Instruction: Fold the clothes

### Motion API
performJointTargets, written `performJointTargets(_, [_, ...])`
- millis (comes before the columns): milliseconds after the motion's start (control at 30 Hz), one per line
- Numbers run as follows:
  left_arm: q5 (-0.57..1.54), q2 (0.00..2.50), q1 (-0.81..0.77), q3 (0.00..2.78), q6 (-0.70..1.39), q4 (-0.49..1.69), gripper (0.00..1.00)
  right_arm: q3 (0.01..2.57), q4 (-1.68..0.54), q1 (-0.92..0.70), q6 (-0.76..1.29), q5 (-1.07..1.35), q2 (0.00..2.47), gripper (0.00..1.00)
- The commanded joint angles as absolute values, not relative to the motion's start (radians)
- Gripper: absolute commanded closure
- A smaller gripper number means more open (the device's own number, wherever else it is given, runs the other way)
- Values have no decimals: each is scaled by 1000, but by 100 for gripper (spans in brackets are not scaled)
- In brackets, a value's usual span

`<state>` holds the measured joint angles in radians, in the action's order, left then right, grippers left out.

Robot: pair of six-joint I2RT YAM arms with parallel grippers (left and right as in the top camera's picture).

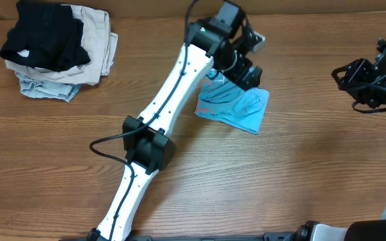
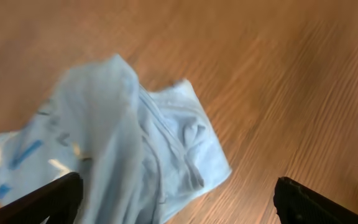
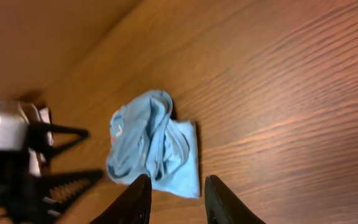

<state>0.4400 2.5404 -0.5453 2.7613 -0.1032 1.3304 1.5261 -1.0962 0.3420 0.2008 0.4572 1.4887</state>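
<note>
The light sky-blue T-shirt [image 1: 236,106] lies bunched in a small crumpled heap on the wooden table, right of centre; some pink lettering shows on its left side. My left gripper [image 1: 248,72] hovers over the shirt's far edge. In the left wrist view its fingers [image 2: 179,199] are wide open, with the shirt [image 2: 135,143] below and between them. My right gripper [image 1: 355,75] is at the far right, away from the shirt. In the right wrist view it is open [image 3: 178,199] and empty, with the shirt [image 3: 157,146] lying beyond its fingertips.
A pile of folded garments sits at the back left: a black one [image 1: 45,37] on top of a beige one [image 1: 98,41], with pale denim [image 1: 45,88] underneath. The left arm [image 1: 159,114] stretches diagonally across the table's middle.
</note>
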Motion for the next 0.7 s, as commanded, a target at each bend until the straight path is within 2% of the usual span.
performJointTargets(0, [442,2451,-434,2902,54,1322,0,1520,-1095,289,141,474,1506,62])
performJointTargets(67, [441,2431,-362,2958,117,1320,0,1515,-1094,242,115,473,1516,55])
performJointTargets(167, [446,2418,-253,3012,165,1321,0,1512,-1072,136,103,464,1549,55])
performJointTargets(233, [467,2418,-191,3022,159,1335,0,1512,-1035,37,104,446,1590,47])
performJointTargets(267, [471,2418,-167,3021,156,1347,0,1512,-1013,-5,104,447,1610,40])
performJointTargets(333, [469,2418,-123,3017,153,1386,0,1512,-957,-106,104,426,1662,36])
performJointTargets(500, [455,2418,-70,2995,84,1456,0,1512,-824,-324,62,231,1822,34])
performJointTargets(667, [311,2419,-72,2992,28,1518,0,1512,-778,-463,-61,108,1933,38])
